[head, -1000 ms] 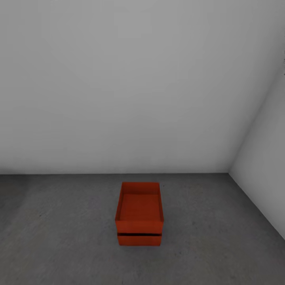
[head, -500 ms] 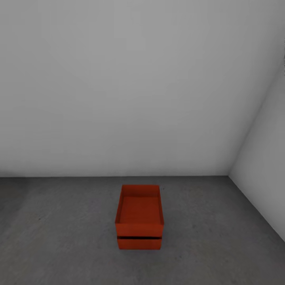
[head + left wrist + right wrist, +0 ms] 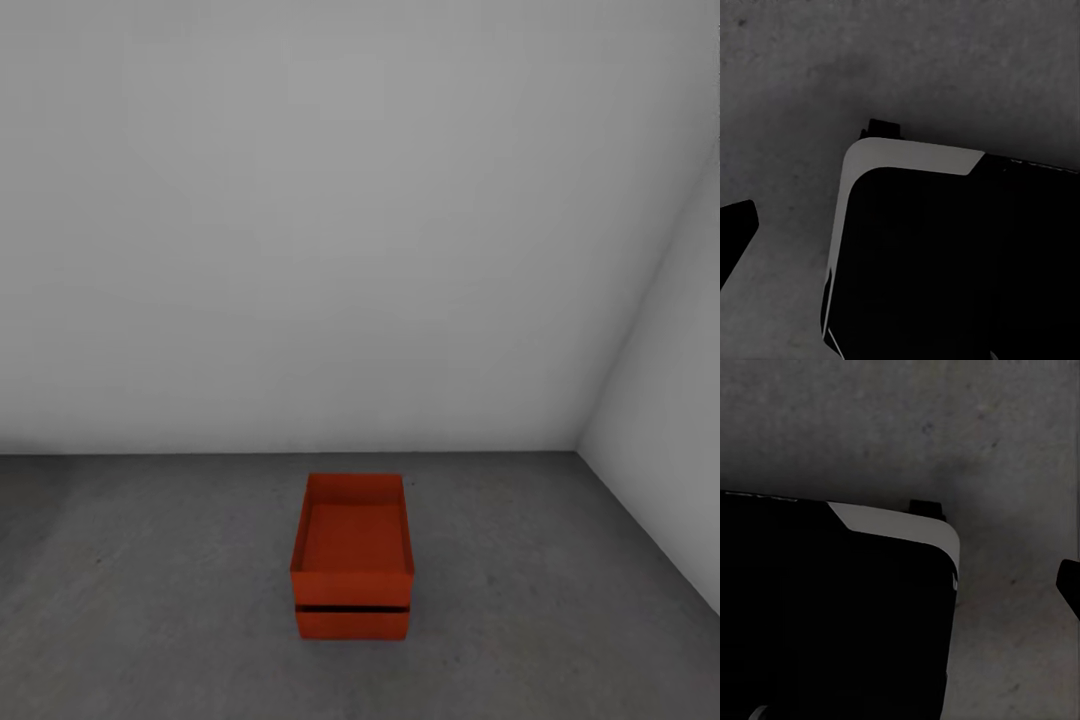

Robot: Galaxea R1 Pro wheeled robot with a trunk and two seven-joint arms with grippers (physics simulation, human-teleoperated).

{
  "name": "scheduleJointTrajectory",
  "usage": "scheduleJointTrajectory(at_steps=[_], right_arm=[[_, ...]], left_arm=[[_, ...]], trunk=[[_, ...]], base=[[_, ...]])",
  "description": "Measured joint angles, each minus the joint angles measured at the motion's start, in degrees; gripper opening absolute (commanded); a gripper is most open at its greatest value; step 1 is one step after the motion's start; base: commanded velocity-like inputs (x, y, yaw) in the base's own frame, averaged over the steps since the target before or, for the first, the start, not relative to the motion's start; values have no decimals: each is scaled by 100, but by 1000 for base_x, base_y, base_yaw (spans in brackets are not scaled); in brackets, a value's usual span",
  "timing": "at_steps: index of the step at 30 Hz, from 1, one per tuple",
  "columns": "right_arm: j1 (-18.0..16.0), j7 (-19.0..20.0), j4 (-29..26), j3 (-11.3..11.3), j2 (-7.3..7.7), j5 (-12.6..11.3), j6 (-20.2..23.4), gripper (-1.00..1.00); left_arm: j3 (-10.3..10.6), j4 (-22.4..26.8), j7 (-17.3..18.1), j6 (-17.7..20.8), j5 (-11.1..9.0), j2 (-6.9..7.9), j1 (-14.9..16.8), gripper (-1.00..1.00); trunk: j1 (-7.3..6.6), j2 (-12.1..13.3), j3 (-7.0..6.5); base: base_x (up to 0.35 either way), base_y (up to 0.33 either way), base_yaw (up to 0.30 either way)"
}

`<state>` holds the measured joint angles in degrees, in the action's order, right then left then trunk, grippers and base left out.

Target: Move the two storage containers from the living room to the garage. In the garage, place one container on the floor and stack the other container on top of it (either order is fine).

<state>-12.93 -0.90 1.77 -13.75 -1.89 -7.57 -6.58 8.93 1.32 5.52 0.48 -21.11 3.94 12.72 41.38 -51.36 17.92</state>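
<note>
Where the head view looks down into a corner of the garage, the two storage containers sit stacked on the dark grey concrete floor (image 3: pixel 150 600), the upper container (image 3: pixel 352 540) resting on the lower container (image 3: pixel 352 622), near the light grey back wall (image 3: pixel 300 250) and well apart from the side wall (image 3: pixel 660 450). Both are red-orange, rectangular and open-topped with thin plain walls; a dark slit shows between them along the near face, and the upper one looks squarely aligned, so the stack seems done. In the left wrist view, the camera looks down at the mottled floor and the robot's dark base with its pale rounded edge (image 3: pixel 907 156); a black tip (image 3: pixel 735 225) at the frame's margin may be a finger, yet I cannot tell whether the left jaws are open or closed. In the right wrist view, the same base edge (image 3: pixel 900 523) and floor appear, with a dark sliver (image 3: pixel 1071 581) at the margin; the state of the right jaws is likewise unreadable. The remaining risk, as I judge it, is the base rolling forward and nudging the stack, sliding the upper bin off its seat.
</note>
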Motion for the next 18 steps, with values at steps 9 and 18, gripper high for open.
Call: scheduleJointTrajectory(at_steps=[9,18], right_arm=[[0,-6,5,0,7,-2,1,100],[-1,-6,-1,0,14,-2,-3,100]], left_arm=[[0,0,0,0,0,4,0,100],[-2,0,0,0,0,4,0,100]], trunk=[[0,0,-84],[0,0,-168]], base=[[0,0,0],[0,0,0]])
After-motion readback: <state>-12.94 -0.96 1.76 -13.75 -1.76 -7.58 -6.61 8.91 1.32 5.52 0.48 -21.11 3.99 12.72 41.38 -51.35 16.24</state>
